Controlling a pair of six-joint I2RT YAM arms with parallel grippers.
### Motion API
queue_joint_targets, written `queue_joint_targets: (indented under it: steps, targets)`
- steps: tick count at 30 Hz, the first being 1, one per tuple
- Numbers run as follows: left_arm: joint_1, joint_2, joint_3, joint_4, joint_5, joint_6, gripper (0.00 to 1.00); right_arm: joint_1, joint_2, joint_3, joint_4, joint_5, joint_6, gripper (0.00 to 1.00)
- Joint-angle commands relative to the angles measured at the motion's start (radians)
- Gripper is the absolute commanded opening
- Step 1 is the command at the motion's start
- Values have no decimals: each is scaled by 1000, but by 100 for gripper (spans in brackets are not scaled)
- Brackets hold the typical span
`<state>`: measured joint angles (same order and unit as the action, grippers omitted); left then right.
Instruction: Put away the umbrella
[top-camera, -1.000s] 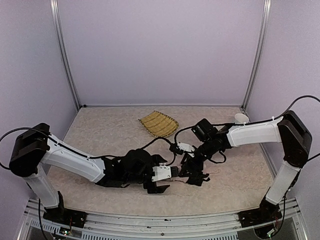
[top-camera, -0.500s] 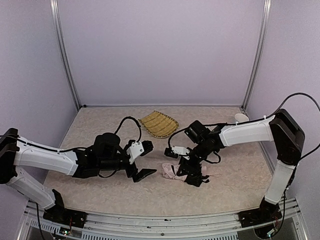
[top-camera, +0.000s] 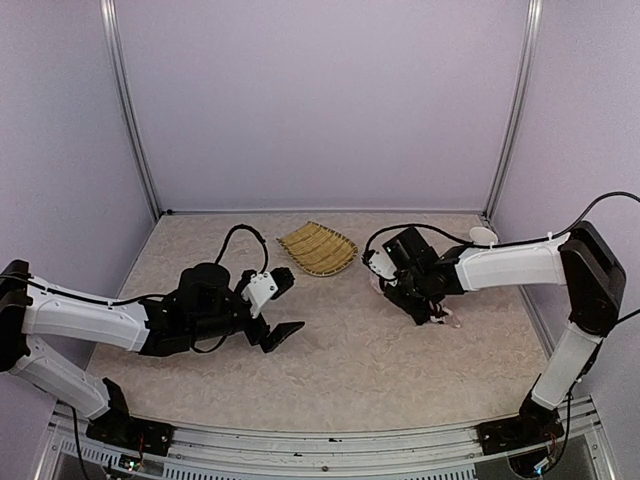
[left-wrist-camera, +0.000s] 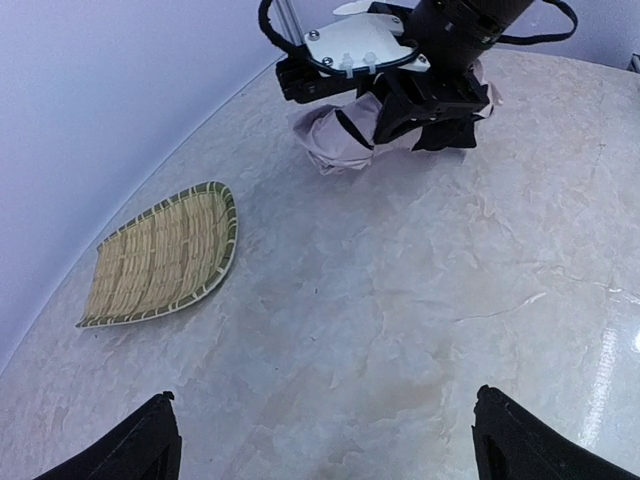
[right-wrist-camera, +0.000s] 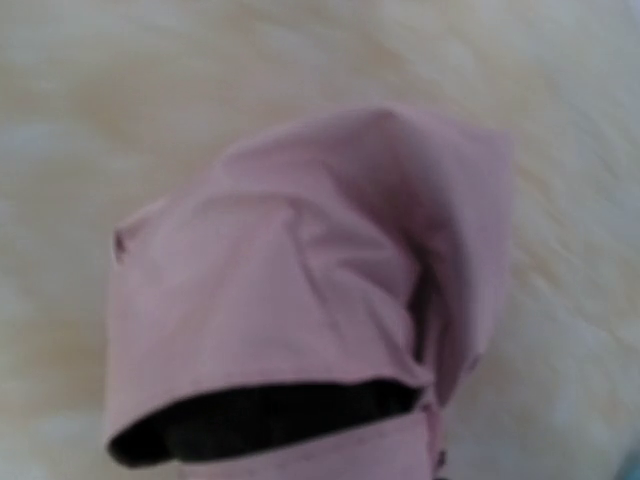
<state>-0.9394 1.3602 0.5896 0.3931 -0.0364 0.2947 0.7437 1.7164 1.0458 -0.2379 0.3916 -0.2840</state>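
The umbrella (left-wrist-camera: 335, 140) is a folded bundle of pale pink fabric with a black underside. It hangs just above the table at the right, clamped in my right gripper (left-wrist-camera: 422, 112), which is shut on it. The pink canopy (right-wrist-camera: 300, 290) fills the right wrist view and hides that gripper's fingers. In the top view the right gripper (top-camera: 415, 295) covers most of the umbrella. My left gripper (top-camera: 283, 308) is at the left, well apart from the umbrella. It hovers open over bare tabletop, its fingertips (left-wrist-camera: 150, 445) far apart with nothing between them.
A woven bamboo tray (top-camera: 317, 248) lies at the back centre of the table, also in the left wrist view (left-wrist-camera: 160, 255). A small white round object (top-camera: 483, 236) sits at the back right corner. Pale walls and metal posts enclose the table.
My right gripper has closed on the umbrella and carried it from the front centre back and to the right. My left arm has withdrawn to the left, still open.
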Motion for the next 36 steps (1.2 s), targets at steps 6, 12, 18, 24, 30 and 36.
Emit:
queue_joint_targets:
  steps: [6, 12, 18, 24, 30, 36]
  targets:
    - [9, -11, -10, 28, -91, -2, 99, 154, 184, 34, -62, 203, 358, 48]
    - [10, 6, 5, 17, -87, 0, 99, 319, 259, 161, -198, 75, 446, 74]
    - [10, 12, 6, 13, -84, 1, 99, 353, 182, 231, -281, -99, 496, 78]
    - [13, 20, 4, -6, -56, -2, 99, 324, 36, 250, -293, -462, 254, 91]
    - [14, 33, 0, -8, -60, -24, 99, 125, -74, 273, -399, -882, 12, 98]
    - [16, 37, 1, -17, -44, -21, 99, -119, -29, 237, -347, -963, -82, 100]
